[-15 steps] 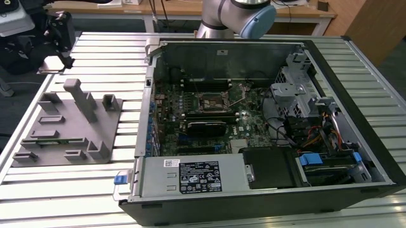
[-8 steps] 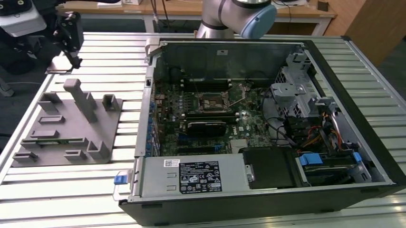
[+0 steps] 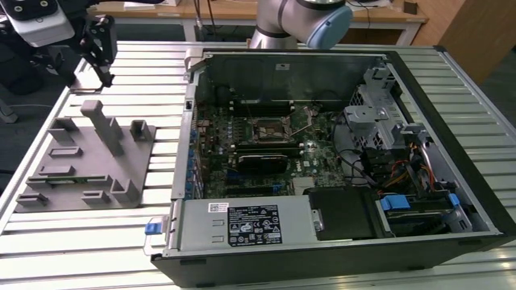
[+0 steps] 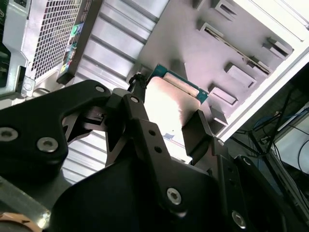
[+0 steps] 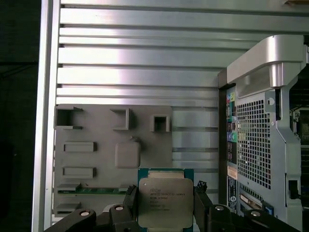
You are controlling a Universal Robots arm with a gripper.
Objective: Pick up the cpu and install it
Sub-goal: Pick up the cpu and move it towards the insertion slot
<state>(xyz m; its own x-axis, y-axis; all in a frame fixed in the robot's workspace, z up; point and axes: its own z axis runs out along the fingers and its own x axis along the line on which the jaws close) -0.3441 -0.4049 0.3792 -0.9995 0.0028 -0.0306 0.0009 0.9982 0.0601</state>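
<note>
As the claw [image 5: 165, 193] is closed on two opposite edges of the cpu [image 5: 164, 205], the chip hangs off the table [image 5: 145, 63], near the grey holder block [image 5: 91, 159] and beside the computer case [image 5: 263, 140], well apart from the motherboard socket [image 3: 270, 128]. Assessment: light, thin, rigid, smooth-topped, probably fragile underneath; grip the rim edges only, gently, kept level

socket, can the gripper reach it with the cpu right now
Probably yes: the case lies open, nothing seems to cover the socket, and the gripper holds the cpu out over the table.
</note>
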